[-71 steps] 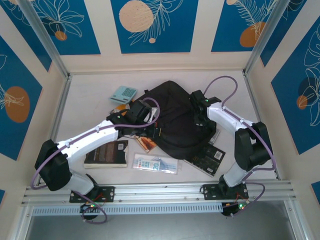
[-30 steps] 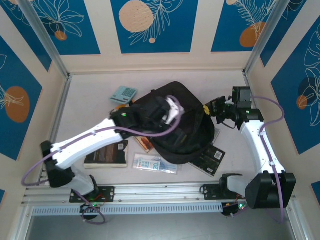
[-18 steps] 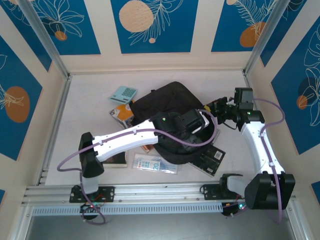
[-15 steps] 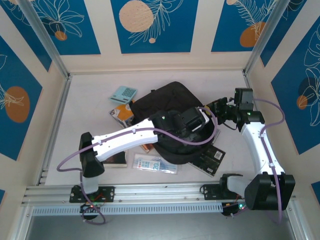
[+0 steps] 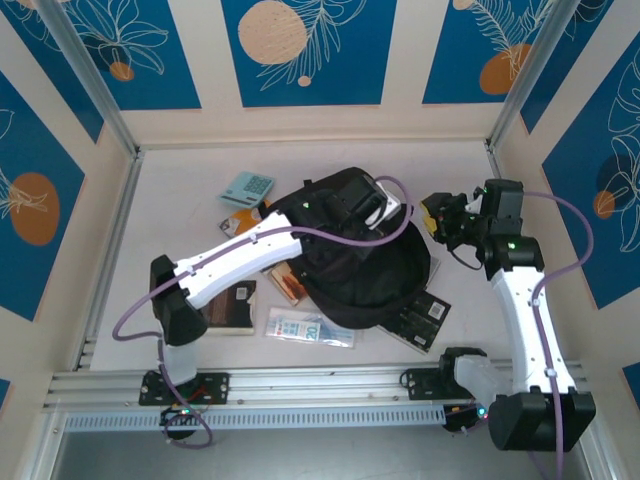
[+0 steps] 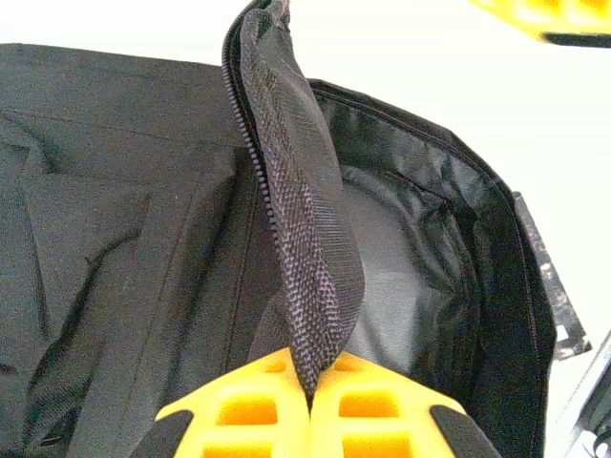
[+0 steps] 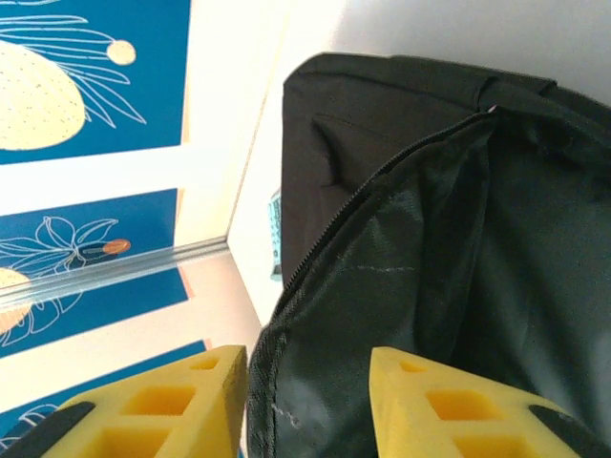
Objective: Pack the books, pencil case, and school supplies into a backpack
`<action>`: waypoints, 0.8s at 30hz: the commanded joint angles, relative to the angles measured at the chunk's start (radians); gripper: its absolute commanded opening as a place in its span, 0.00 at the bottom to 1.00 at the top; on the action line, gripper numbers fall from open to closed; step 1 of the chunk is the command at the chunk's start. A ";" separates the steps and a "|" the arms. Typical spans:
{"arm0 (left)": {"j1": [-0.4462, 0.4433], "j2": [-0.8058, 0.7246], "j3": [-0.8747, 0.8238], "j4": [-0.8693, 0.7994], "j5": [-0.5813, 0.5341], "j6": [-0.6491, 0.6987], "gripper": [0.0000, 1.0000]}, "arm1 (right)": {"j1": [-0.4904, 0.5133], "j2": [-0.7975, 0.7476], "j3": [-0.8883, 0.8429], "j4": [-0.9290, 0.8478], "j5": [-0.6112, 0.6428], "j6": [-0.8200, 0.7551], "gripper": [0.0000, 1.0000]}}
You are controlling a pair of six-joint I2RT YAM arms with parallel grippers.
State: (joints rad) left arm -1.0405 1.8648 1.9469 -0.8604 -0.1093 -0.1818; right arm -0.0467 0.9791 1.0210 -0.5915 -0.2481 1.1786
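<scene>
- Left tool [image 6: 310,389] is pressed together, clamped on the backpack's [image 6: 115,239] raised zipper edge [image 6: 305,239].
- Right tool [image 7: 307,370] has its jaws apart, with black backpack fabric lying between them.

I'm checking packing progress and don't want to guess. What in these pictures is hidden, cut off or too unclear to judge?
- Black fabric backpack interior, left wrist view: the lifted zip flap and left gripper hide its bottom.
- Orange paperback, top view: mostly under the left arm and backpack.
- Right gripper, right wrist view: finger bases cut off by the bottom edge; fabric contact unclear.
</scene>
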 commanded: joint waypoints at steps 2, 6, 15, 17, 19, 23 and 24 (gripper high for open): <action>0.054 -0.060 -0.039 0.050 0.133 -0.047 0.00 | 0.034 -0.047 0.010 -0.105 0.129 -0.141 0.45; 0.117 -0.101 -0.119 0.128 0.249 -0.103 0.00 | 0.097 -0.101 -0.035 -0.168 0.235 -0.208 0.46; 0.274 -0.167 -0.191 0.254 0.471 -0.207 0.00 | 0.132 -0.171 -0.243 -0.226 0.323 -0.251 0.57; 0.295 -0.165 -0.176 0.267 0.507 -0.227 0.00 | 0.148 -0.171 -0.263 -0.231 0.333 -0.237 0.61; 0.300 -0.159 -0.148 0.259 0.509 -0.223 0.00 | 0.175 -0.171 -0.254 -0.257 0.369 -0.235 0.61; 0.312 -0.149 -0.079 0.241 0.510 -0.219 0.00 | 0.285 -0.200 -0.183 -0.345 0.546 -0.232 0.62; 0.314 -0.147 -0.061 0.236 0.511 -0.217 0.00 | 0.308 -0.209 -0.170 -0.364 0.584 -0.226 0.62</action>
State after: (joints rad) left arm -0.7406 1.7416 1.8004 -0.6617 0.3588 -0.3882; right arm 0.2050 0.8078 0.7887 -0.8677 0.1780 0.9489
